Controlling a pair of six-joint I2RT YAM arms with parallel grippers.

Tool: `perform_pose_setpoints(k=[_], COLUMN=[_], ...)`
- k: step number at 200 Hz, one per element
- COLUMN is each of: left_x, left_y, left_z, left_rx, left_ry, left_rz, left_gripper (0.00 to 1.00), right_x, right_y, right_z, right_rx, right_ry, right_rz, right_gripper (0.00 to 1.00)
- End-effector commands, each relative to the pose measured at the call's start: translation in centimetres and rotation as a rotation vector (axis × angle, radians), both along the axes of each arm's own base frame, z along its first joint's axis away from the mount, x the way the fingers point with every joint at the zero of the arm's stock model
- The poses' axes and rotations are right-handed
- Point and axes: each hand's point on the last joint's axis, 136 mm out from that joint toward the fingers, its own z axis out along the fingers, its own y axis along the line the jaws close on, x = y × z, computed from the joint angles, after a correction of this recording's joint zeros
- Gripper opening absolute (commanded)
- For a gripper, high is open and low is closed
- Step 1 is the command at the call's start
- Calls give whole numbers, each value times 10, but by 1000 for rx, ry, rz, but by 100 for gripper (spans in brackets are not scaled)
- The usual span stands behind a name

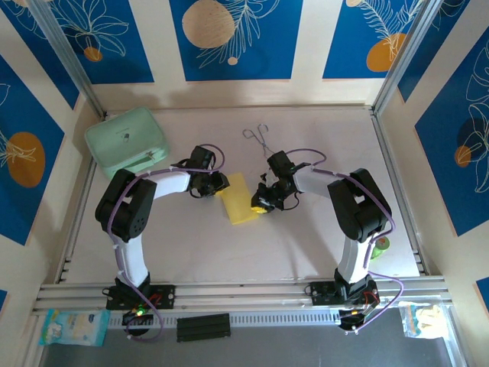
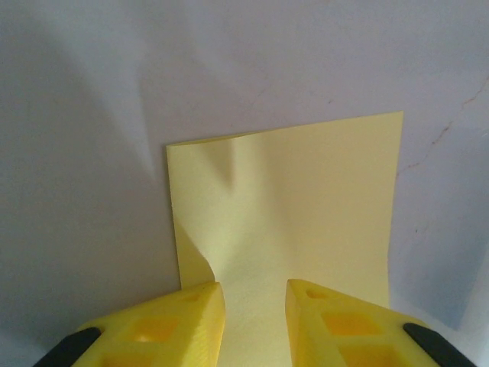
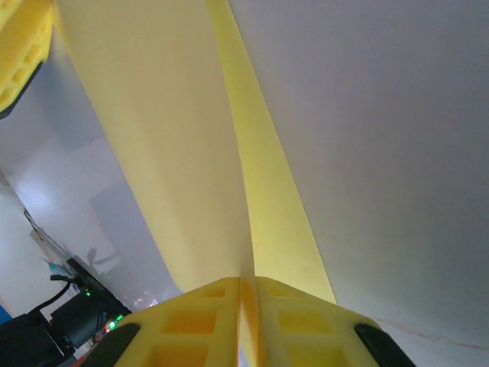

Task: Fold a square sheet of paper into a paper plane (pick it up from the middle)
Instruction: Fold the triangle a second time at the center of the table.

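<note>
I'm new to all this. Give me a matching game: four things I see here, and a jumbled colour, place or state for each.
1. sheet of paper
2. rounded case
3. tongs
4. right gripper

a. mint green, far left
b. pinched shut on the paper's edge
c. yellow, centre
d. thin metal, far middle

Pairs: 1-c, 2-a, 3-d, 4-b

Left arm [image 1: 134,256], right arm [image 1: 351,260]: white links, black joints, purple cables [image 1: 309,151]; yellow pocketed fingers [image 2: 191,325].
</note>
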Motion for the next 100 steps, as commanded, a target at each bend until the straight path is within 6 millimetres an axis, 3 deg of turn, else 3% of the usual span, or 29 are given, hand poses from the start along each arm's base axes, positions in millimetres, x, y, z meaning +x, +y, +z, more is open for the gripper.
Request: perform_pose_setpoints(k=[1, 40, 100], left_x=[-16, -16, -20], left_y=[12, 11, 12], left_z=[-29, -30, -34], left_rx=[48, 46, 44], left_ry=[92, 94, 107], left_rz=[13, 11, 5], left_gripper=[31, 31, 31], right_x=[-9, -7, 0], right_y=[-4, 0, 21], right_z=[6, 12, 20], right_rx=[10, 35, 79], right_ry=[42, 44, 23], right_rz=[-6, -10, 33], right_gripper=[11, 4, 0])
